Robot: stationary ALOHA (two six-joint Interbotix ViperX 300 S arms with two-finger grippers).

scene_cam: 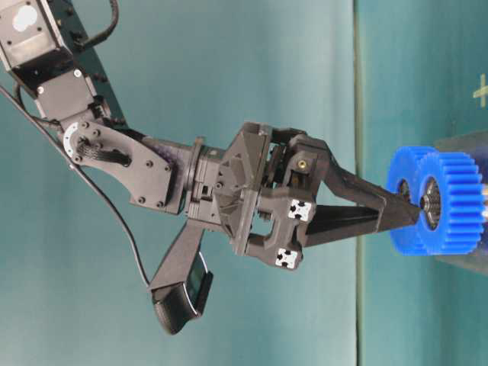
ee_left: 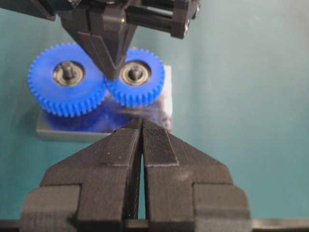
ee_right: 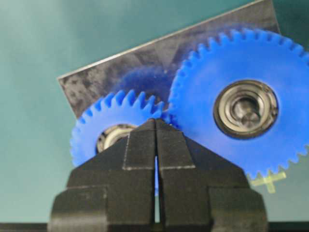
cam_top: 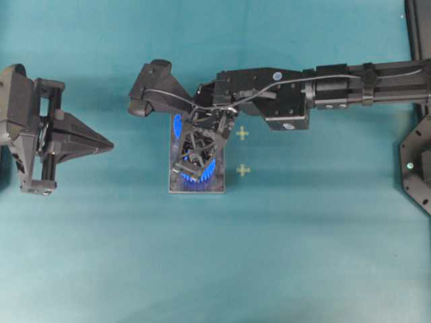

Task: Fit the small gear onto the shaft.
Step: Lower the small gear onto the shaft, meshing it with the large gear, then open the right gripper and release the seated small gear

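My right gripper (ee_left: 112,72), fingers pinched together and holding nothing, presses the small bright blue plastic gear (ee_left: 135,77) beside the larger blue gear (ee_left: 67,79) on the dark metal plate (ee_left: 53,130). It looks seated on its shaft, so I'd lift clear next. Left gripper (ee_left: 141,126) idles, closed and empty, short of the plate.

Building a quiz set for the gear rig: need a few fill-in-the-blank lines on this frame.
1. The small gear sits on the dark plate beside the ____ gear.
2. Both gears are coloured ____.
3. The right gripper has its jaws ____, tips down by the small gear.
4. The left gripper holds ____.

Missing words: larger; blue; shut; nothing

larger blue gear (ee_right: 241,104) | on dark plate (ee_right: 116,72) | teal table (cam_top: 303,256)
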